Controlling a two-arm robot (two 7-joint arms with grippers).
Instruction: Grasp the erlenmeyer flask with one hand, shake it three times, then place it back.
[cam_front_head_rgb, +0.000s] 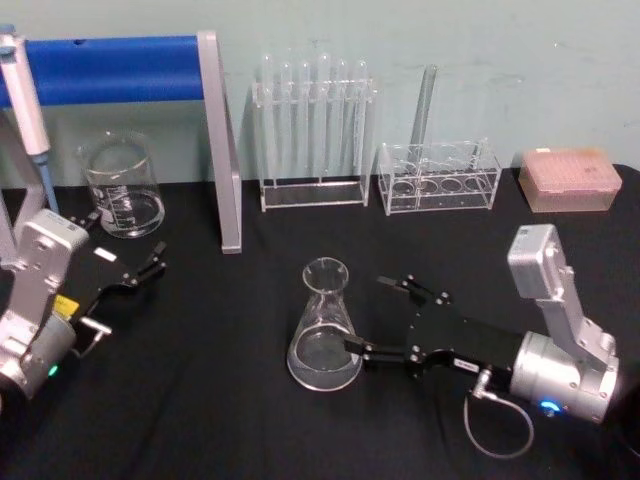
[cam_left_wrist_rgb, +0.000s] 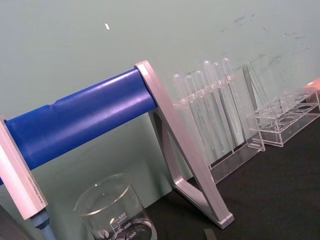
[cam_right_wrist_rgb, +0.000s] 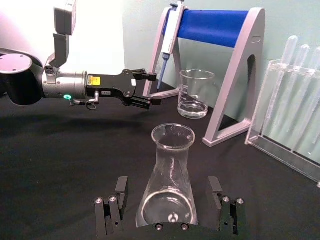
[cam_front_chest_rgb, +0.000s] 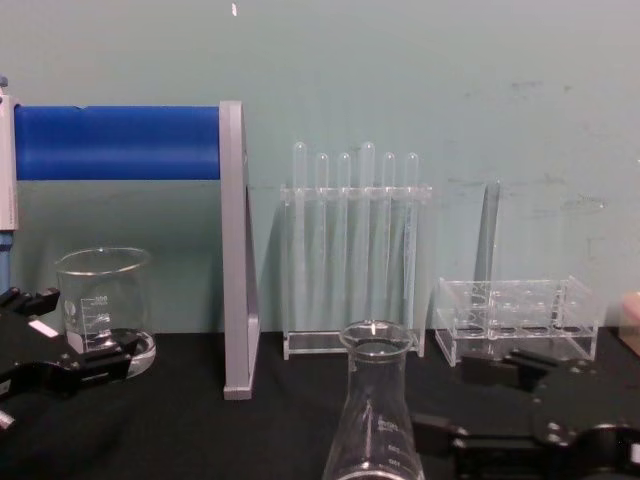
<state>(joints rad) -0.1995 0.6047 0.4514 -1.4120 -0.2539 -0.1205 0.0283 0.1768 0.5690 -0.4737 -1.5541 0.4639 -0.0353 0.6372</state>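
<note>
My right gripper (cam_front_head_rgb: 368, 315) is wide, just short of the erlenmeyer flask (cam_front_head_rgb: 322, 330), which stands centre-front on the desk (cam_front_head_rgb: 200, 400). If I close this low on the sloped glass, it may slip or tip. Left gripper (cam_front_head_rgb: 140, 270) is parked open near the left edge.

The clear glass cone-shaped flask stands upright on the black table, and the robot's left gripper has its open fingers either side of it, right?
Not the left: it is the right gripper whose open fingers point at the upright clear glass conical flask, as the right wrist view shows. The left gripper hangs apart.
</note>
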